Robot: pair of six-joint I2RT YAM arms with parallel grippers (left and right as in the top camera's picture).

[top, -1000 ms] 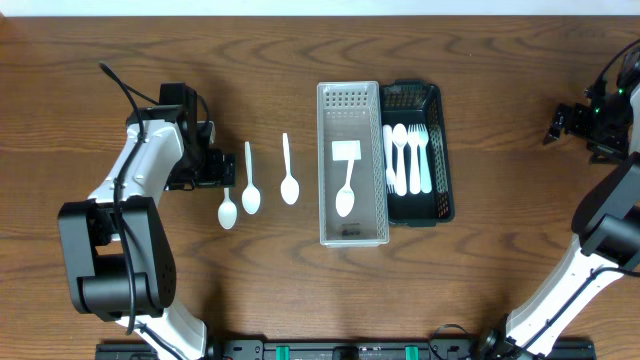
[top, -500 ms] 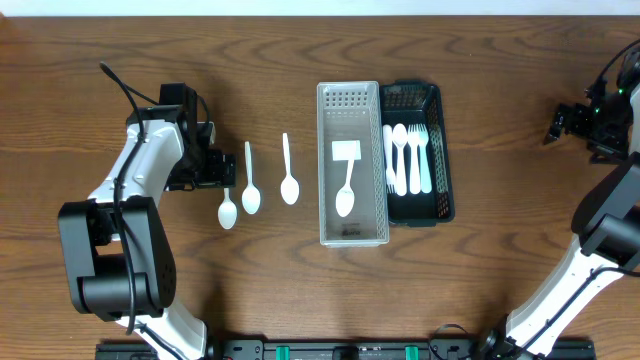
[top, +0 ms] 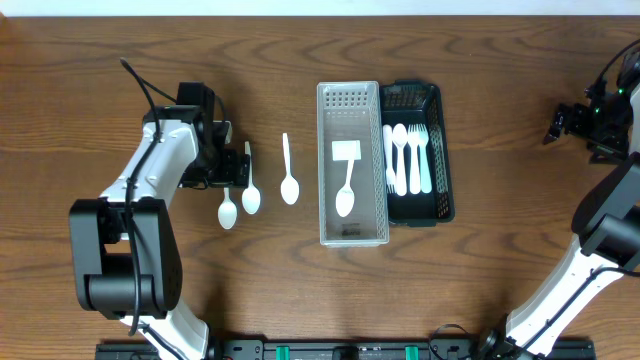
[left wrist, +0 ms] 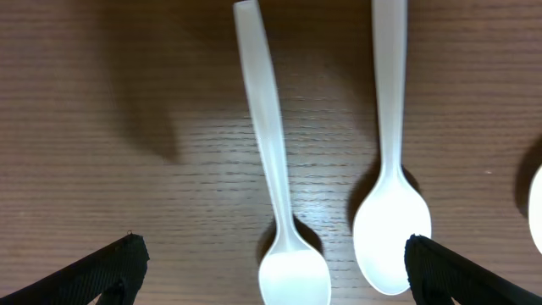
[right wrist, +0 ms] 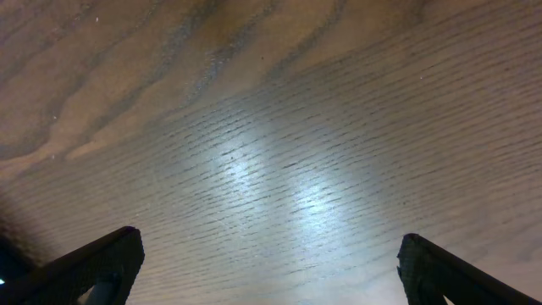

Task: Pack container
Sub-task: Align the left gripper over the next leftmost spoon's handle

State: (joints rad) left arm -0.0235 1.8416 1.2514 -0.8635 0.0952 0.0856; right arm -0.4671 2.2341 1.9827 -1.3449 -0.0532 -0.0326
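Three white plastic spoons lie on the wooden table: left [top: 228, 212], middle [top: 251, 197] and right [top: 289, 186]. My left gripper [top: 236, 168] is open and empty, hovering over the handle of the left spoon. In the left wrist view the left spoon's bowl [left wrist: 294, 273] lies between the open jaws [left wrist: 275, 269], with the middle spoon [left wrist: 390, 222] beside the right jaw. A grey slotted container [top: 325, 170] holds one white spoon [top: 345, 195]. My right gripper [top: 560, 124] is open and empty at the far right, over bare wood [right wrist: 279, 169].
A black slotted tray [top: 412, 96] touching the grey container's right side holds several white forks and spoons [top: 407, 160]. The table's far edge runs along the top of the overhead view.
My left gripper has moved right, from beside the left spoon to over its handle. The spoons, containers and right arm have not moved.
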